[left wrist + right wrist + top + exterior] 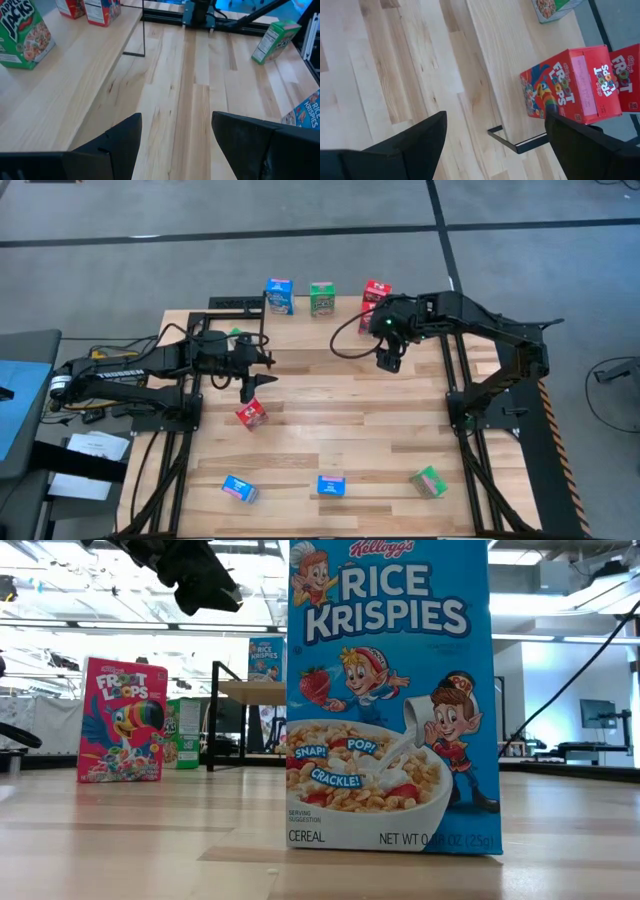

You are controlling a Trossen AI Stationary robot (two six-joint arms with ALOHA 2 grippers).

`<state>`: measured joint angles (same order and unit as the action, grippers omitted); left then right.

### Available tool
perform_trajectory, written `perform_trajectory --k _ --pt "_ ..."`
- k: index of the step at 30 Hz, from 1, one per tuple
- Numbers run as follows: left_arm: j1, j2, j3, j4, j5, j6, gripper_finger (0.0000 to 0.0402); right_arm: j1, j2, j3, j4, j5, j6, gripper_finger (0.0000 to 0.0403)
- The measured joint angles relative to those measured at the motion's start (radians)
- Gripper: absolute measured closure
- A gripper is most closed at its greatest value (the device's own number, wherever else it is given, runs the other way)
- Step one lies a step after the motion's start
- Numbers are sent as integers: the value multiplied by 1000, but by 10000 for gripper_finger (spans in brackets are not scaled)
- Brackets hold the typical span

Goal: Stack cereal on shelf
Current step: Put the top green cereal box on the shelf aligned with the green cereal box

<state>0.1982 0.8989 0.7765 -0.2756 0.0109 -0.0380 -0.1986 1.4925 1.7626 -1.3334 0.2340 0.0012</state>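
Cereal boxes are seen on the shelf [330,320]; the left gripper [248,392] is held spread above a red box [251,414], the right gripper [388,361] spread near the shelf's right end.

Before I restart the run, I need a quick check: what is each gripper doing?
Left gripper: open, empty, above the red cardboard cereal box.
Right gripper: open, empty, near the light-wood shelf.

A grey concrete floor [300,220] crossed by dark seams surrounds the slatted light-wood worktop [330,430]; at nine o'clock stands a dark grey side desk [25,350].
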Motion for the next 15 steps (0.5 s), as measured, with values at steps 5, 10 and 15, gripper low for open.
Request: perform_trajectory --k 5,10,15 --pt "0 0 0 2 0 2 170 0 0 0 0 0 0 45" --pt "0 0 0 6 -38 15 170 0 0 0 2 0 0 45" --pt "0 0 0 6 -57 15 170 0 0 0 2 0 0 45"
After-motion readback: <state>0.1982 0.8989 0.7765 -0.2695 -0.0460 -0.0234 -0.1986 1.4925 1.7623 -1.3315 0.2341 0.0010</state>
